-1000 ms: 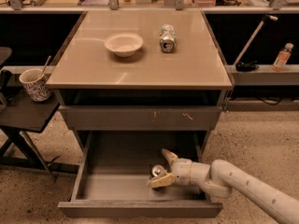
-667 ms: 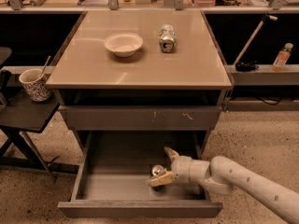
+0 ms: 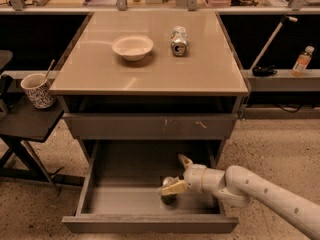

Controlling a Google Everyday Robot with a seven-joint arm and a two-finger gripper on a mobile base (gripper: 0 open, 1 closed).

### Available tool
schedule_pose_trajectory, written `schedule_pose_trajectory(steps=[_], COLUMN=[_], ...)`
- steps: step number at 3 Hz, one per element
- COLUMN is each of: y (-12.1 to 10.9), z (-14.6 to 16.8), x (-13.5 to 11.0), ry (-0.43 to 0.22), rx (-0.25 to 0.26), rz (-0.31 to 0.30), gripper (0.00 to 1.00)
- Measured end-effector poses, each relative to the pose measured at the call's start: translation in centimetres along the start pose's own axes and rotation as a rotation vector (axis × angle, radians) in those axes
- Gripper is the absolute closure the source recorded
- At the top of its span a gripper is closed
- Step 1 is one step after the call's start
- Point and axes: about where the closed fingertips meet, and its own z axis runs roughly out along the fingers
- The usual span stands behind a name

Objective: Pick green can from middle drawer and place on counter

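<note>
Green can [image 3: 168, 196]: sits on the drawer floor, front and right of middle, its dark body partly covered by one finger; whether it stands fully upright I cannot tell.
Drawer [image 3: 125, 199]: pulled well out, so the can is reachable from above and in front.
End effector [image 3: 179, 174]: down inside the drawer, touching or just beside the can. Its fingers are apart, one toward the back and the pale one across the can, and it seems not yet clamped.
Arm [image 3: 260, 194]: comes in low from the right, under the closed drawer front [image 3: 150, 126] above.
Desk [image 3: 150, 76]: the drop-off place, judged to have bare room in front of the bowl [image 3: 132, 47] and pale can [image 3: 178, 40].
</note>
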Motion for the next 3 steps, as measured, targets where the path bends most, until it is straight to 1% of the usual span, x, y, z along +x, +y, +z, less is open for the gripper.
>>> schedule_pose_trajectory(steps=[1, 2, 3], y=[3.3, 9.1, 10.5], z=[0.9, 1.7, 1.7], x=[-0.4, 1.1, 2.3], ry=[-0.003, 0.105, 0.128], rx=[-0.064, -0.130, -0.138], rz=[-0.020, -0.118, -0.114], gripper=[0.00, 0.00, 0.00])
